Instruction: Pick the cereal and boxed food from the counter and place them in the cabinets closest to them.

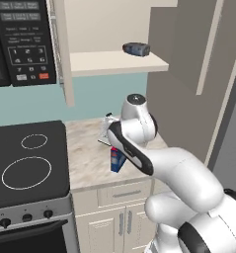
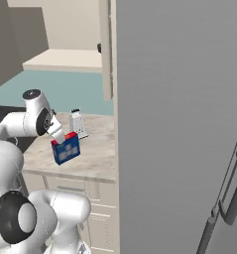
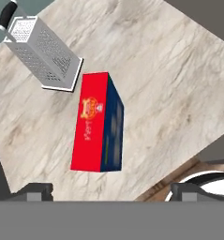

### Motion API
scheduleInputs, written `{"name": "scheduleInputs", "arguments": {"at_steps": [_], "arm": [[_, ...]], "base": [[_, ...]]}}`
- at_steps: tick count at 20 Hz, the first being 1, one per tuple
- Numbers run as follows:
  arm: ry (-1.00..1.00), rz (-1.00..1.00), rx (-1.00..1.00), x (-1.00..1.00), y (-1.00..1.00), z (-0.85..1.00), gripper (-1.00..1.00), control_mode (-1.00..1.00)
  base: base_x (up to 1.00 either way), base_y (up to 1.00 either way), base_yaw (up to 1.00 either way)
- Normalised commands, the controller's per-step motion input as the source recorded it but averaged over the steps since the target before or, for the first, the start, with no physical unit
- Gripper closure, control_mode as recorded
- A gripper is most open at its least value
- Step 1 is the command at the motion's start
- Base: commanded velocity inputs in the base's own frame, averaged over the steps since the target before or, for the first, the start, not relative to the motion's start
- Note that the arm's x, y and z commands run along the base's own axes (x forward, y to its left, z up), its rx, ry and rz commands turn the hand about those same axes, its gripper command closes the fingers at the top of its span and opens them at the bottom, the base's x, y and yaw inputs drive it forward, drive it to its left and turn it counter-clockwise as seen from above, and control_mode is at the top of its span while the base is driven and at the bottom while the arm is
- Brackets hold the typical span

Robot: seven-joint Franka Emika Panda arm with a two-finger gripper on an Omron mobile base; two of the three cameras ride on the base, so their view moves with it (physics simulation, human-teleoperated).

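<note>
**Claw wide open above the boxed food, nothing held**

Claw (image 3: 111, 190): both dark fingertips (image 3: 34, 190) stand far apart at the near edge of the hand view, jaws at full spread. Nothing between them, no contact with any object. In the base views the arm's wrist hangs just over the box and the claw itself shows in the right one.

Boxed food (image 3: 97, 123): stands upright on the tabletop (image 3: 179, 89), near its front edge. From above, a red top face with dark blue side walls. The long axis of the top face runs from the claw side away toward the grater, tilted slightly off straight. In the right base view (image 2: 66, 149) the broad blue face looks toward the front edge, red top just below the wrist.

Grater (image 3: 43, 54): silver, four-sided, black handle, upright just beyond the box's far end, close to it but apart.

Farther back: stove top (image 1: 28, 163) to the left of the tabletop. Above, the open wall cabinet (image 1: 117, 62) with a dark rounded canister (image 1: 136, 49) lying on its shelf. Microwave (image 1: 23, 39) at upper left.
</note>
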Motion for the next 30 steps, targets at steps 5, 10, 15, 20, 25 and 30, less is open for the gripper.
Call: {"name": "scheduleInputs", "arguments": {"at_steps": [5,10,15,20,25,30], "arm": [[0.04,0.00,-0.02,0.09,0.06,-0.19,-1.00,-1.00],[0.00,0.00,-0.10,0.13,0.09,-0.30,-1.00,-1.00],[0.00,0.00,-0.10,0.19,0.04,-0.27,-1.00,-1.00],[0.00,0.00,-0.09,0.24,0.00,-0.26,-1.00,-1.00],[0.00,0.00,-0.07,0.26,0.00,-0.27,-1.00,-1.00],[0.02,0.00,-0.05,0.22,0.00,-0.35,-1.00,-1.00]], "base": [[0.00,0.00,0.00],[0.00,0.00,0.00],[0.00,0.00,0.00],[0.00,0.00,0.00],[0.00,0.00,0.00],[0.00,0.00,0.00]]}}
